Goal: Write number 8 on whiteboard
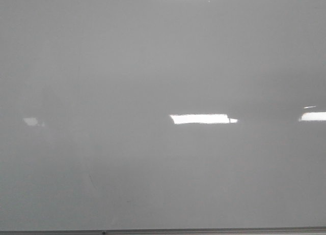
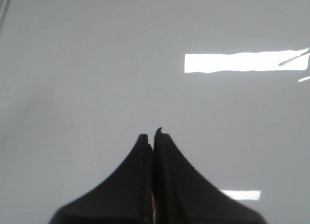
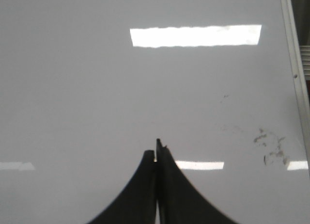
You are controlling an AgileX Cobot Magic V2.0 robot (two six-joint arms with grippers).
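The whiteboard (image 1: pixel 153 67) is a glossy pale grey board that fills the front view, with a thin grey edge strip along the near side. It also fills the left wrist view (image 2: pixel 97 64) and the right wrist view (image 3: pixel 72 88). No number 8 shows on it in any view. My left gripper (image 2: pixel 153 139) is shut, its black fingers pressed together over bare board. My right gripper (image 3: pixel 156 153) is shut too, empty, over bare board. Neither gripper shows in the front view. No pen is in view.
Bright rectangular light reflections (image 1: pixel 202 118) lie on the board. Faint dark smudges (image 3: pixel 269 146) mark the board near its grey edge strip (image 3: pixel 295 73) in the right wrist view. A board edge (image 2: pixel 4 8) shows in a corner of the left wrist view.
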